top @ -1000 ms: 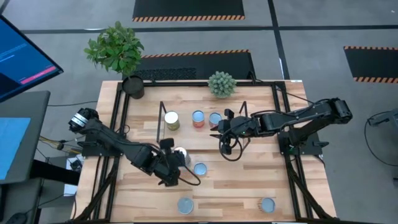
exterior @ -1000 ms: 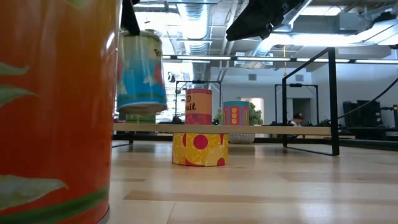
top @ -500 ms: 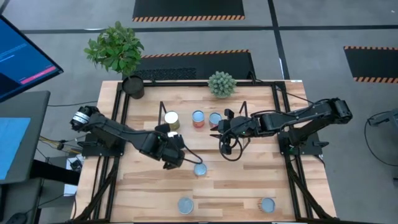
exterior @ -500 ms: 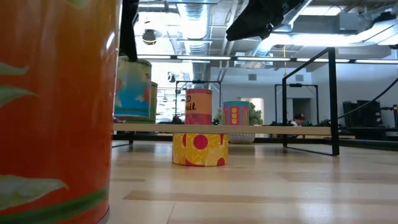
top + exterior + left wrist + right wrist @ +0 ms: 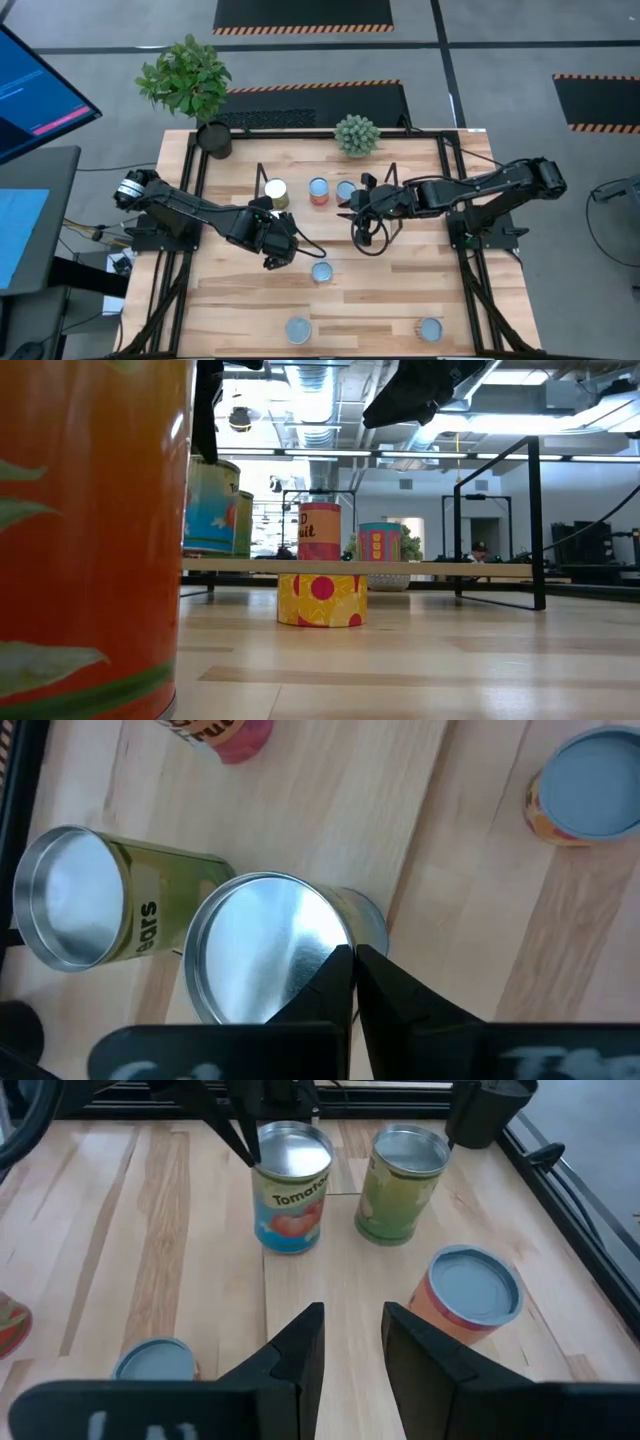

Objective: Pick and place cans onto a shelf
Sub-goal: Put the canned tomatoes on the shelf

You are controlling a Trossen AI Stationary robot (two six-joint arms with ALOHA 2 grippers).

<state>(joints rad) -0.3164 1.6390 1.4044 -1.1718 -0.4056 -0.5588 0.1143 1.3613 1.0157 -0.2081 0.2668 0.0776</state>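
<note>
The left gripper (image 5: 281, 243) hangs just in front of the shelf (image 5: 325, 205), at its left end. Its two fingers (image 5: 338, 982) are pressed together on the rim of a tomato can (image 5: 291, 1200), one finger inside the lip and one outside, so the can is pinched by its edge. In the low view this can (image 5: 210, 505) sits level with the shelf board, beside the green can (image 5: 402, 1184) that stands on the shelf's left end; whether its base rests on the board or hangs just above it cannot be told.

The right gripper (image 5: 349, 205) hovers over the right half of the shelf, near the pink-and-yellow can (image 5: 345, 190). Its fingers (image 5: 298, 1352) are spread apart with bare shelf board between them, holding nothing and touching nothing.

On the shelf, to the right of the green can, stands a red can (image 5: 318, 191), then the pink-and-yellow one. In front of the shelf, a short yellow can (image 5: 321, 271) with pink dots sits on the table (image 5: 390, 290), close to the left gripper. Two more cans stand well in front of the shelf near the table's front edge, one (image 5: 298, 329) toward the left and one (image 5: 430, 329) toward the right.
</note>
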